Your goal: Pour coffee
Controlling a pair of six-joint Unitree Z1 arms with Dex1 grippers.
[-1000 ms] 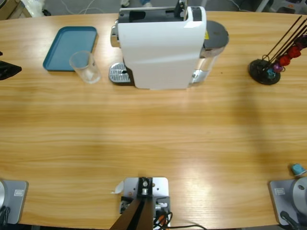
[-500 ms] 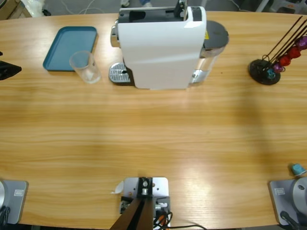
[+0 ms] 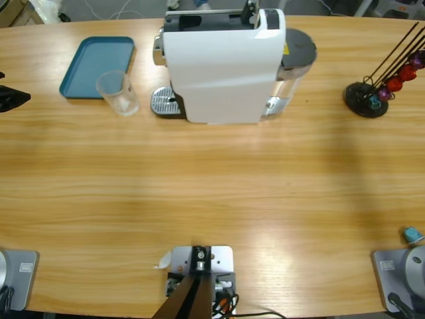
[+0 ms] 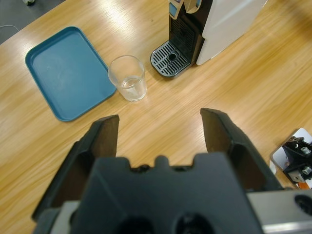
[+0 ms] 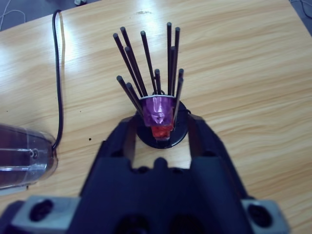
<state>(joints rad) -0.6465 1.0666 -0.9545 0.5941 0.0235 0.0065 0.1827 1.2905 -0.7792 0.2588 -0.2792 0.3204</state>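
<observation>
The white coffee machine (image 3: 222, 66) stands at the table's far middle, its metal drip tray (image 3: 163, 102) to its left. An empty clear glass (image 3: 118, 93) stands on the wood beside the drip tray. My left gripper (image 4: 160, 118) is open, high above the table, and looks down on the glass (image 4: 127, 78) and drip tray (image 4: 170, 58). Only its black tip (image 3: 12, 98) shows at the high view's left edge. My right gripper (image 5: 162, 126) is open and looks along its jaws at the capsule holder (image 5: 148, 68), which carries a purple capsule (image 5: 158, 109).
A blue tray (image 3: 98, 65) lies behind the glass. The capsule holder (image 3: 367, 98) of black rods stands at the far right, with several capsules on it. A small teal object (image 3: 412, 234) lies near the right front edge. A black cable (image 5: 58, 73) runs beside the machine's water tank (image 5: 24, 156).
The left gripper's black tip at the left edge of the high view has not moved. Nothing else has moved.
</observation>
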